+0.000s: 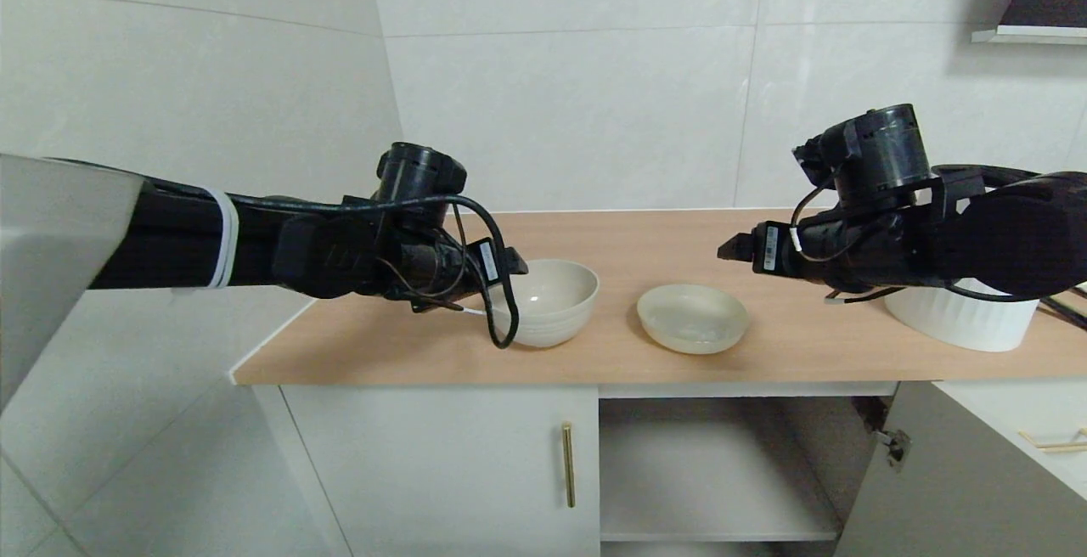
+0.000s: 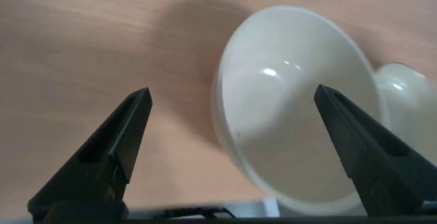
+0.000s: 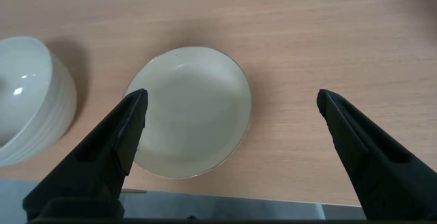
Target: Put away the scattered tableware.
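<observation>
A deep cream bowl [image 1: 550, 301] and a shallow cream plate [image 1: 693, 317] sit side by side on the wooden counter [image 1: 391, 345]. My left gripper [image 1: 512, 269] hovers at the bowl's left rim. In the left wrist view it [image 2: 232, 93] is open, with the bowl [image 2: 293, 115] under the gap and toward one finger. My right gripper [image 1: 733, 249] hangs above and just right of the plate. The right wrist view shows it [image 3: 232, 98] open, with the plate [image 3: 191, 111] below between the fingers and the bowl [image 3: 27, 94] off to one side.
A white ribbed dish [image 1: 964, 322] stands on the counter at the right, partly behind my right arm. Below the counter, the left cabinet door [image 1: 475, 464] is closed. The right compartment is open, showing a bare shelf [image 1: 713, 497], its door [image 1: 951, 472] swung out to the right.
</observation>
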{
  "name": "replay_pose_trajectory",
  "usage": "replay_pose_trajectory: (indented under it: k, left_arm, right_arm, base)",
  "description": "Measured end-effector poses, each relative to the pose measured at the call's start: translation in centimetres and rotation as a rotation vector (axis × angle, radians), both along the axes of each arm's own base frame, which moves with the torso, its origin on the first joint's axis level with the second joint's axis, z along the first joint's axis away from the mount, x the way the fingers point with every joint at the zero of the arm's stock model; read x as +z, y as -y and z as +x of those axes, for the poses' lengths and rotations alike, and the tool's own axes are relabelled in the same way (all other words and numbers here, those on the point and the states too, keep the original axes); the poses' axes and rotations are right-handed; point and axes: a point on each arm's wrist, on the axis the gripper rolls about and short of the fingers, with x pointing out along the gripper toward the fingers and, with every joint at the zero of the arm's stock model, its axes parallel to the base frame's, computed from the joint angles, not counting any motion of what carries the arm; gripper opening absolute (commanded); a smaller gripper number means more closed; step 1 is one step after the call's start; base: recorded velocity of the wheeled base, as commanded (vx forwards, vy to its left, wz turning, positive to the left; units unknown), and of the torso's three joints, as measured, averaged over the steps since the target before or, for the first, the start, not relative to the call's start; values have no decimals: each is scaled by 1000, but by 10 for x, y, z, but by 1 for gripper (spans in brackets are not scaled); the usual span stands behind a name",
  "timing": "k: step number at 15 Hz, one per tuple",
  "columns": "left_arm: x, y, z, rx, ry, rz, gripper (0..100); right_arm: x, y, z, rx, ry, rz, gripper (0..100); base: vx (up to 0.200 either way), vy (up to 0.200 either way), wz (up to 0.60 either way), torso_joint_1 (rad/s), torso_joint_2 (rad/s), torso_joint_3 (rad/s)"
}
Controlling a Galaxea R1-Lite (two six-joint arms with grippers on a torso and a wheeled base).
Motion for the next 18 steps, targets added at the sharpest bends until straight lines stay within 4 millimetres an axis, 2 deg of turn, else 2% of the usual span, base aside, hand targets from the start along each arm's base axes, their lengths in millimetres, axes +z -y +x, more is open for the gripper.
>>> replay_pose_trajectory:
  k: [4, 5, 11, 18]
  left_arm:
    - [-11, 2, 6, 10, -15, 19, 100]
    - [-12, 2, 7, 11, -18, 20, 0]
    - [-14, 2, 7, 12, -25, 24, 0]
    - [10, -4, -10, 7, 20, 0, 0]
  right_arm:
    - [-2, -1, 1, 3, -7, -3, 100]
    - [-3, -1, 1, 3, -7, -4, 100]
    - [-3, -2, 1, 4, -9, -6, 100]
    - [-13, -3, 7, -26, -27, -58, 100]
  base:
    - [0, 0, 0, 0, 0, 0]
    - [0, 0, 0, 0, 0, 0]
    - [0, 0, 0, 0, 0, 0]
    - [0, 0, 0, 0, 0, 0]
